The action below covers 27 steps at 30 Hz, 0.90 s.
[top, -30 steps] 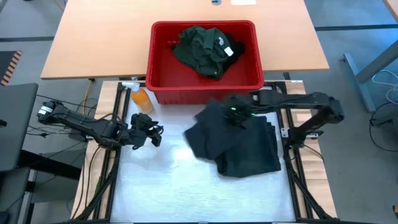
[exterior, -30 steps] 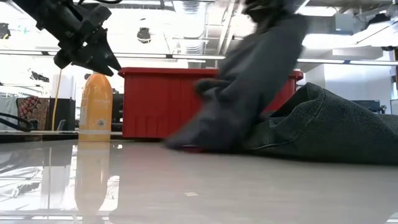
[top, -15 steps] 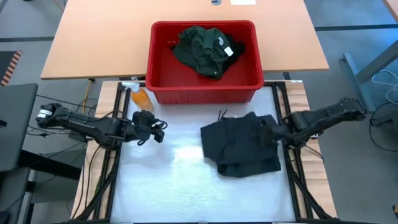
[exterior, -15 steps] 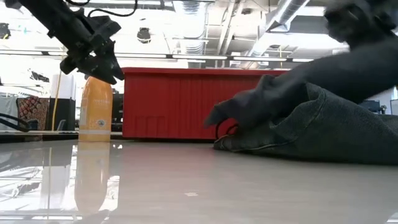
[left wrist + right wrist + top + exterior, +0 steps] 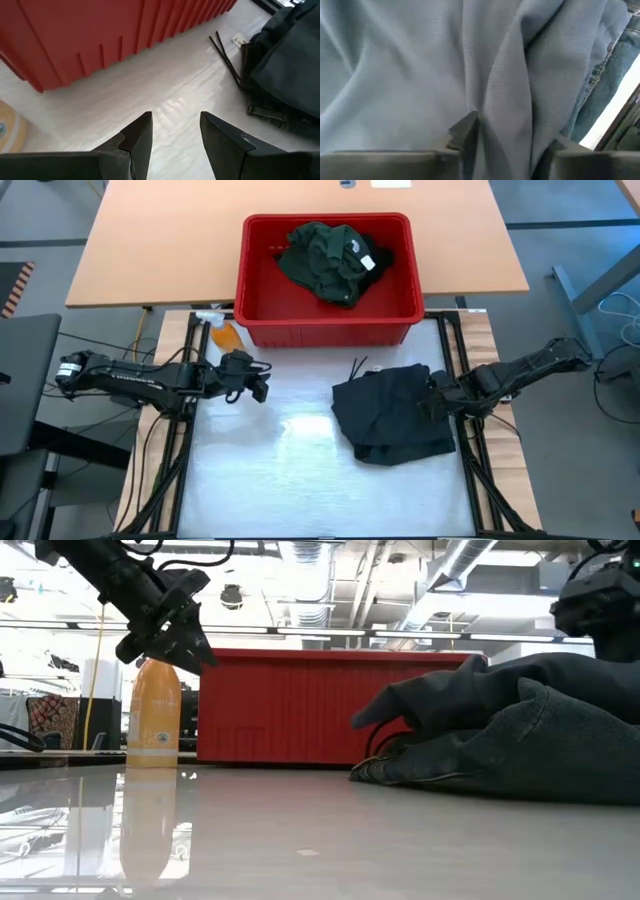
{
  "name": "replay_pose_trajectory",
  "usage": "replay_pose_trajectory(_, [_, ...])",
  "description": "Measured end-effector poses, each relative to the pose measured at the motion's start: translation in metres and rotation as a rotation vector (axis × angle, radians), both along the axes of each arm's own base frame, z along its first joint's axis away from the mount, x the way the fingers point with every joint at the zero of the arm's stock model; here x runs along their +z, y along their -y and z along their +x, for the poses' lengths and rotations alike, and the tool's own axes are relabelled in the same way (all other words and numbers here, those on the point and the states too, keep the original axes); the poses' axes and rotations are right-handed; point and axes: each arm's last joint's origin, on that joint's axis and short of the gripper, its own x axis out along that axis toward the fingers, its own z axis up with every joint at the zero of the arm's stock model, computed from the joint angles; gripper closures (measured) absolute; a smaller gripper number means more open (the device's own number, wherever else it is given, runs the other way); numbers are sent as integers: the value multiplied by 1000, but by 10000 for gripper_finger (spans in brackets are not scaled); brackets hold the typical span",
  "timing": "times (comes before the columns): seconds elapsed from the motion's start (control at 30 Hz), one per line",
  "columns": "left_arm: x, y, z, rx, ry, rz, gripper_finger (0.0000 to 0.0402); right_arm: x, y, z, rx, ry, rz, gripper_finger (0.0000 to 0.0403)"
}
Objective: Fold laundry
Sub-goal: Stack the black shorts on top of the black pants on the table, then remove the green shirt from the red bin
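A limp dark garment (image 5: 395,415) lies heaped right of centre in the high view, soft and light-looking, best taken by an edge or corner. The right gripper (image 5: 432,402) is pressed into its right edge; its fingers are opening. The left gripper (image 5: 254,380), fingers apart and empty, hovers at left. A green shirt (image 5: 325,258) sits in the basket (image 5: 258,310), its white label unreadable.

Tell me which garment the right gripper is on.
The black garment pile on the white mat; right gripper is opening at its edge. The green shirt lies in the red basket, untouched.
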Motion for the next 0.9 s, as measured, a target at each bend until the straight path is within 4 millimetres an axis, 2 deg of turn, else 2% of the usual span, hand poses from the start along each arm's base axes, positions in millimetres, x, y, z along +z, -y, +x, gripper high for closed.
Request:
replay_pose_trajectory(0.1, [0, -1, 0, 4, -2, -1, 248, 14, 3, -4, 10, -33, 6, 207])
replay_pose_trajectory(0.2, [0, -1, 0, 3, -2, -1, 248, 30, 6, -11, 6, -74, -5, 194])
replay_pose_trajectory(0.37, [0, -1, 0, 3, -3, 0, 248, 60, 12, -24, 8, -112, -22, 197])
replay_pose_trajectory(0.5, [0, -1, 0, 3, 4, -2, 248, 87, 19, -25, 3, 4, -132, 205])
replay_pose_trajectory(0.6, [4, 0, 3, -10, 50, -11, 248, 110, 25, -18, -23, 179, -297, 209])
replay_pose_trajectory(0.73, [10, 1, 10, -59, 131, -12, 248, 139, 36, 3, -95, 436, -543, 210])
replay_pose_trajectory(0.9, [10, 6, 24, -143, 185, -2, 248, 163, 65, 42, -40, 552, -787, 210])
